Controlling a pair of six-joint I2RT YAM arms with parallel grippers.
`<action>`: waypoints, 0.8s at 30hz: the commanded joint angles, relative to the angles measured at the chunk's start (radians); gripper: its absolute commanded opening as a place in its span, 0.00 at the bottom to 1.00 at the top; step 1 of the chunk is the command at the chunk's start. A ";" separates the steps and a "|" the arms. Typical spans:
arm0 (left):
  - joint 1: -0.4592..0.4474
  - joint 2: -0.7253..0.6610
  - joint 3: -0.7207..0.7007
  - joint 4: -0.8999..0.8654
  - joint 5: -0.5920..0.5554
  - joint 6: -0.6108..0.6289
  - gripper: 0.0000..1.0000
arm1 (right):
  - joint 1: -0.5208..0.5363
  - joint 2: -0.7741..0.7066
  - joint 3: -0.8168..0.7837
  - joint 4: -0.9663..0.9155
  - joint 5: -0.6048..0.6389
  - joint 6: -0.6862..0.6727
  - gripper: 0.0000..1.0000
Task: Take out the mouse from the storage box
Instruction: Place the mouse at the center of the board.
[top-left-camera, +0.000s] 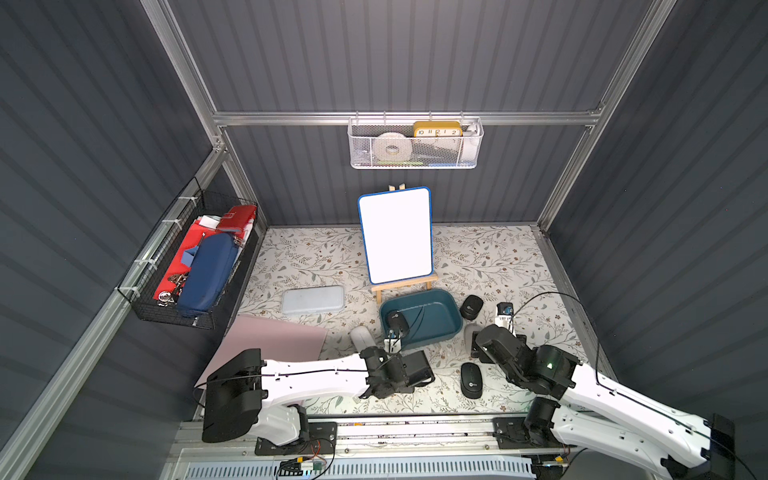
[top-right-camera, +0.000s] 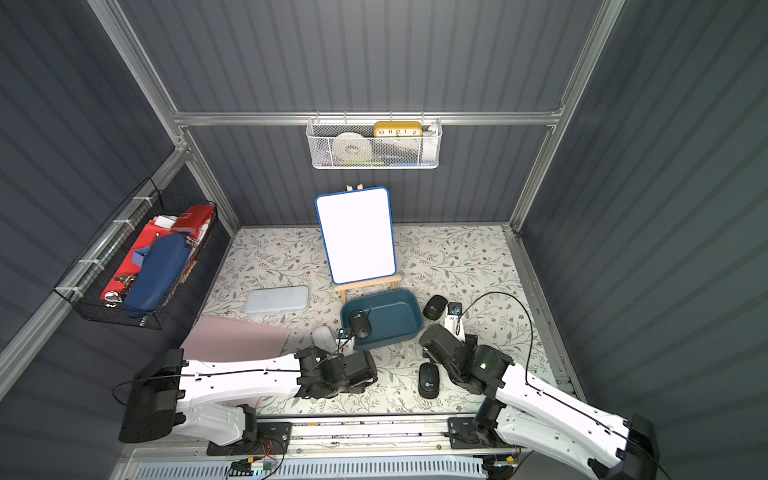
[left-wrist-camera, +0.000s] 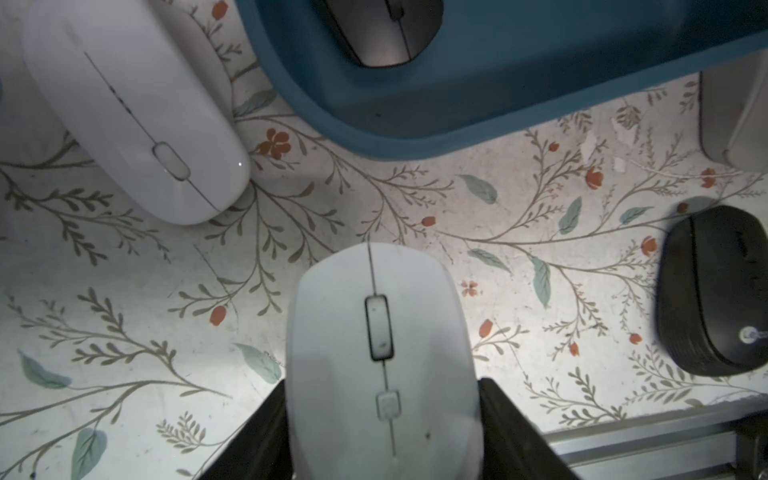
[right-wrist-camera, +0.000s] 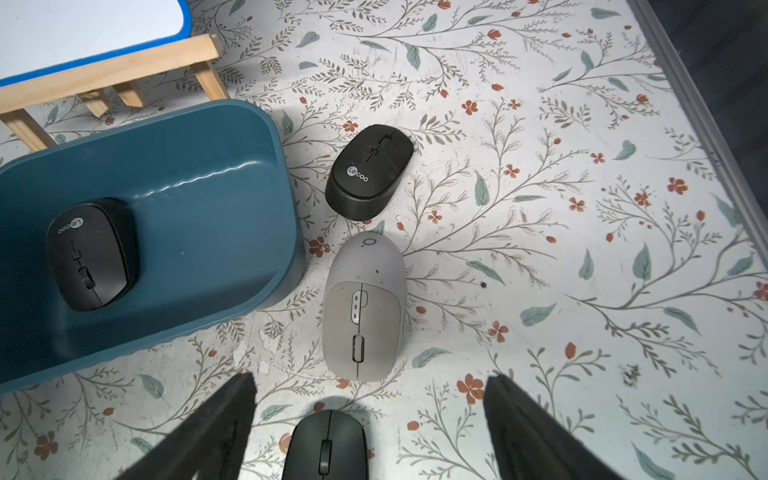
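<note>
**In the Storage Box: One Black Mouse, and How to Grip It**

On the floral tabletop (top-left-camera: 498, 257), the largest item of concern is the storage box (top-left-camera: 436, 316), a teal tub standing just in front of the easel (top-left-camera: 415, 281). We see one black mouse (right-wrist-camera: 91, 253) lying flat on the box floor, at the end nearer the left arm and close to the wall. We cannot tell whether it touches that wall.

The left gripper (left-wrist-camera: 384, 419) is clamped on a pale mouse (left-wrist-camera: 380, 332). Its jaws press the two flanks toward the tail end, and it holds the mouse over the tabletop, outside the box and near the box's front wall. The right gripper (right-wrist-camera: 370, 399) stands wide and empty above a grey mouse (right-wrist-camera: 326, 446) that lies on the table.

We judge every mouse here to be light, with a rigid plastic shell that is smooth and domed on top.

- A pinch over the crown would likely slide off.
- Take hold across the width, on the flatter side flanks near mid-body, descending from above.
- For the black mouse in the box, allow clearance for the finger on the wall side.
- Keep the pads off the scroll wheel (right-wrist-camera: 88, 280), the smallest and most delicate part.
</note>
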 joint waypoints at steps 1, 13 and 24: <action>-0.001 -0.001 -0.052 0.054 0.034 -0.053 0.50 | -0.003 0.008 0.020 0.012 -0.004 -0.003 0.90; -0.001 0.072 -0.091 0.115 0.044 -0.047 0.51 | -0.003 0.044 0.036 0.025 -0.013 -0.007 0.90; -0.001 0.077 -0.104 0.120 0.023 -0.041 0.73 | -0.003 0.054 0.045 0.025 -0.021 -0.002 0.90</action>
